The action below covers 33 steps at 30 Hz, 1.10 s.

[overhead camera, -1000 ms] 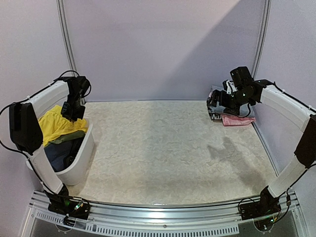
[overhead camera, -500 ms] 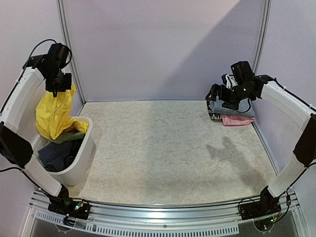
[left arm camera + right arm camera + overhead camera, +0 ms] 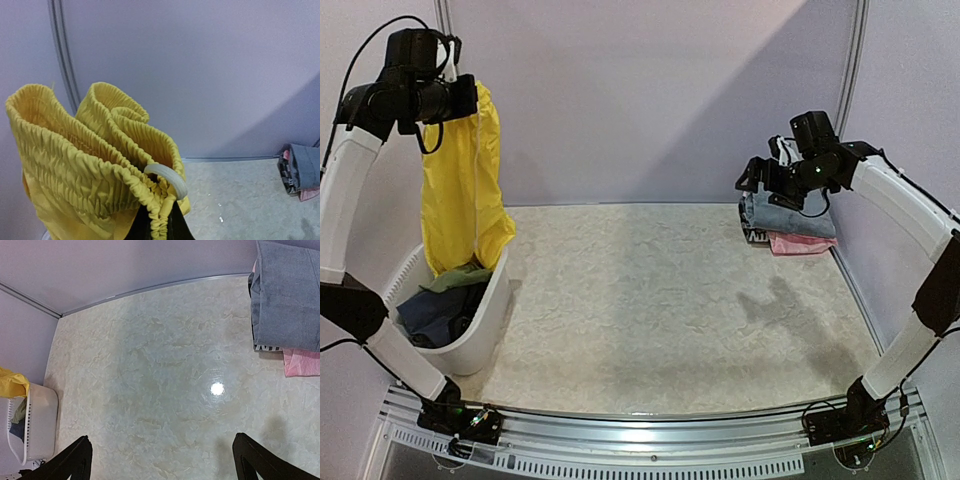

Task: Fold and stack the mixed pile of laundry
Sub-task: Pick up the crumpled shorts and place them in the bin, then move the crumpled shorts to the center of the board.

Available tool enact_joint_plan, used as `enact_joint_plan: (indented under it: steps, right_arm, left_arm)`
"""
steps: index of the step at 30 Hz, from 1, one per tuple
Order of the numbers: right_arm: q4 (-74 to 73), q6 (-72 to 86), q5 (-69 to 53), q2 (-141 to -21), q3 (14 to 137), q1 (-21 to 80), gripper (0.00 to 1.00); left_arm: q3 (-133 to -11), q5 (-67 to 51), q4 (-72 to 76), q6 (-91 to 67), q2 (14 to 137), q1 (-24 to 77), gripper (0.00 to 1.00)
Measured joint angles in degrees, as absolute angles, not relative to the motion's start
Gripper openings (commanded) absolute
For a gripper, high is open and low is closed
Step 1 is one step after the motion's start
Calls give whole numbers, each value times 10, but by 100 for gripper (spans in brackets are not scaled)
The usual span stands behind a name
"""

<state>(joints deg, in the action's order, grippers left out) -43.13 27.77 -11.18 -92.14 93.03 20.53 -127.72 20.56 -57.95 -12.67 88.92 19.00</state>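
One pair yellow shorts (image 3: 462, 190), left gripper (image 3: 159, 226) pinching (waistband (image 3: 75, 150))

A white tub (image 3: 486, 332) stands at the marbled table's (image 3: 670, 300) left edge.

The left arm (image 3: 340, 200) and right arm (image 3: 905, 210) have white links, black joints and thin black cables.

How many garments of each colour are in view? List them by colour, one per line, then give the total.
Yellow shorts: 1
Olive-green piece: 1
Dark blue piece: 1
Grey folded piece: 1
Black-and-white printed piece: 1
Pink piece: 1
Total: 6 visible; the tub may hide more.
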Motion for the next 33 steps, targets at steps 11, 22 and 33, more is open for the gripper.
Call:
enact_joint_plan:
  steps: [11,22,33]
  right_arm:
    - [-418,237,-41,-870,893,206,99]
    - [-370,236,43,-722,718,171,99]
    - [-315,249,-72,-749,703,171,99]
  left_arm:
    - [-1217,222,-399,-103,916,401,0]
    - [-1236,251,-372,-104,1223,601,100]
    - [-1082,262,-445,-139,1081,620,94]
